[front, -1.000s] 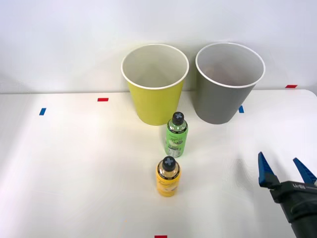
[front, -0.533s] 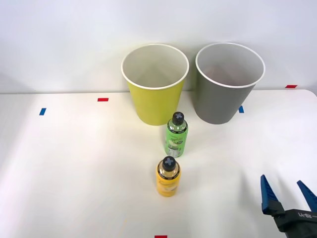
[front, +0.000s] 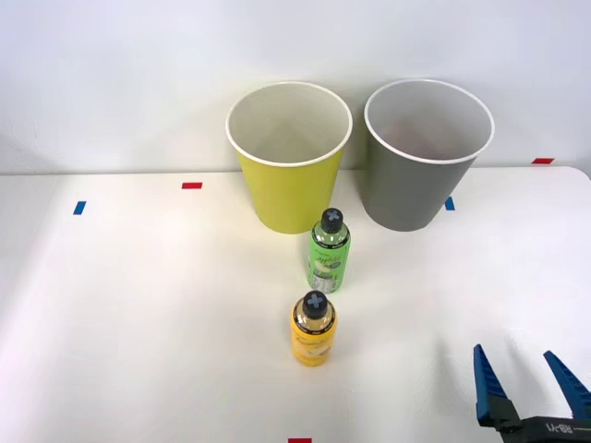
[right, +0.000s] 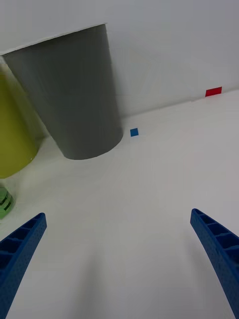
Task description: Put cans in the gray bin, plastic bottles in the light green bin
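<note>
Down at about five o'clock on the white table point(front: 138, 305), the right gripper point(front: 527, 377) hovered with its two blue ribbed fingers point(front: 487, 383) spread wide apart and nothing between them. From the wrist camera the gripper point(right: 119, 249) faced bare tabletop, well clear of everything.

At twelve o'clock from the table's middle stood the yellow-green bin point(front: 290, 157), upright, with a white rim and pale inside. Just beside it, toward one o'clock, stood the gray bin point(front: 428, 153), also upright; the two were close but apart. Whether anything lay inside the gray bin could not be told, though a faint reddish tint seemed to show on its inner wall.

Both plastic bottles stood upright near the middle, well apart from the gripper. The green bottle point(front: 329, 251) stood just in front of the yellow-green bin, and the yellow bottle point(front: 314, 329) stood at six o'clock from it, near but not touching. Each carried a dark cap marked with a cross.

Small red and blue tape marks point(front: 191, 185) dotted the table
</note>
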### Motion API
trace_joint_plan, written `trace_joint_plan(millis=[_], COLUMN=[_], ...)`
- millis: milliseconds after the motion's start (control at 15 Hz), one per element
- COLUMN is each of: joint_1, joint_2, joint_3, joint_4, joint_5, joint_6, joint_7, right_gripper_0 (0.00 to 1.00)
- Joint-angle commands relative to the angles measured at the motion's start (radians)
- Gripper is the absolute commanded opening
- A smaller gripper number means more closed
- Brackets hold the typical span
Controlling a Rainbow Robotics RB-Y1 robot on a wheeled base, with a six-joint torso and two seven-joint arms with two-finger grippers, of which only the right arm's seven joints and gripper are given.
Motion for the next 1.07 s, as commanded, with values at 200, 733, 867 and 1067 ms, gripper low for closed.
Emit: trace_joint_plan(millis=[200,733,867,1067], joint_1=[0.084,0.109,0.11,0.106], joint_2=[0.053,0.129,0.129,0.129], joint_3=[0.005,-0.021,-0.024,-0.009], joint_4=[0.0,0.12,0.131,0.181], joint_5=[0.047,0.121,0.106,0.004], joint_6=[-0.117,-0.339,-0.344,-0.344], joint_7=[0.0,0.021,0.112,0.243], right_gripper_0=[1.0,1.0,1.0,1.0])
